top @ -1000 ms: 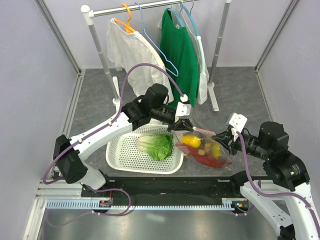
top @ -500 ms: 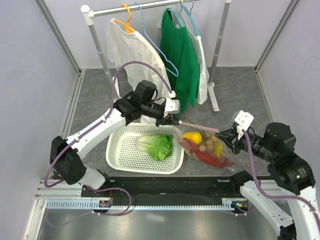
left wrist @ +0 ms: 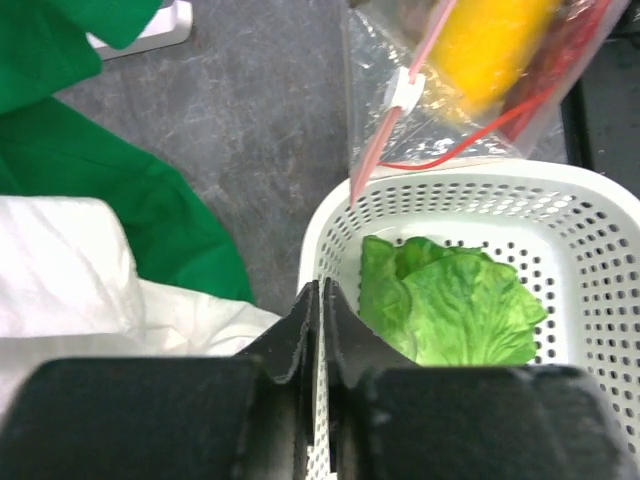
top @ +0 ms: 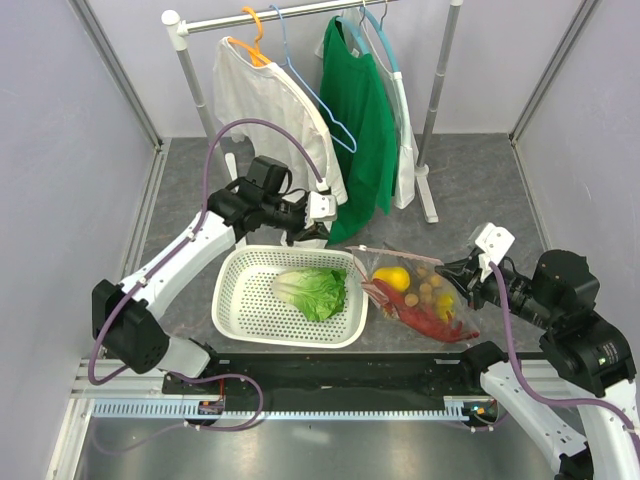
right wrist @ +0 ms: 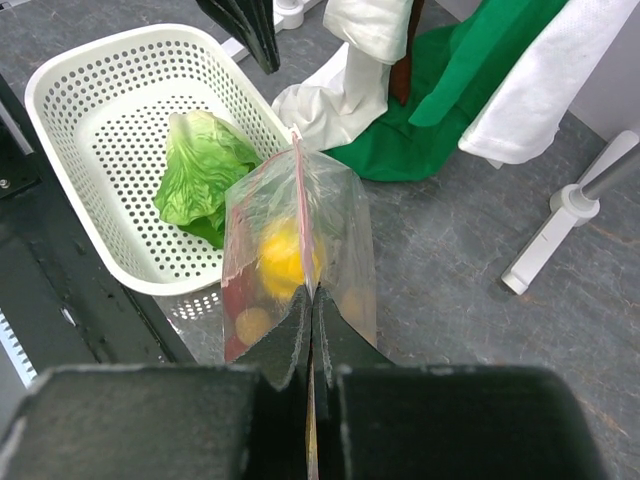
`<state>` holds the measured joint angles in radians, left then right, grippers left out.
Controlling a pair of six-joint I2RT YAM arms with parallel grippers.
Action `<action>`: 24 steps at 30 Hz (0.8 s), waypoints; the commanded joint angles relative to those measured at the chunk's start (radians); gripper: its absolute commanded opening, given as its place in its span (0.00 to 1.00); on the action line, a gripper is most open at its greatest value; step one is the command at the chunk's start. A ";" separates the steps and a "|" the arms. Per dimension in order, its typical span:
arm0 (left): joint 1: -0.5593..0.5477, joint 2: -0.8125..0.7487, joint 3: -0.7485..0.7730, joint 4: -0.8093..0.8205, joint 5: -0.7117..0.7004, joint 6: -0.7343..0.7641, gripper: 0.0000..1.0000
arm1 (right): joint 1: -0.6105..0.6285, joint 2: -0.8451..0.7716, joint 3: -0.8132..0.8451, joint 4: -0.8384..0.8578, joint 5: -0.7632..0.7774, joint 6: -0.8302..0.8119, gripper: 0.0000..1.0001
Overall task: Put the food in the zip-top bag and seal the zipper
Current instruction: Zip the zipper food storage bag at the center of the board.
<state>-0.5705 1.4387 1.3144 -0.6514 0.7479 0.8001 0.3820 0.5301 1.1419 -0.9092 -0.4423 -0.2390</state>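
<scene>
Zip-top bag [top: 415,300], beside the white basket [top: 235,300], holds lemon [top: 390,278], lobster [top: 425,322] and longans [top: 428,293]. My right gripper [right wrist: 312,300] pinches its pink zipper [right wrist: 299,200]. My left gripper [left wrist: 320,300] hangs closed and empty. Lettuce [top: 315,290] lies unbagged in the basket, so sealing looks premature.

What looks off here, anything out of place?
The lettuce lies in the white basket, outside the zip-top bag, though the bag's pink zipper looks pressed together. The right hand is shut on the bag's edge; the left hand is shut on nothing, away from the bag.
</scene>
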 commanded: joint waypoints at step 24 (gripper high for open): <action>-0.200 0.022 -0.044 0.292 -0.007 -0.108 0.56 | -0.002 0.002 0.050 0.035 -0.067 -0.022 0.00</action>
<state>-0.7689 1.4544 1.2633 -0.4374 0.7647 0.7109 0.3820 0.5304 1.1427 -0.9295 -0.4824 -0.2436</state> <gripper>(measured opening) 0.572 0.007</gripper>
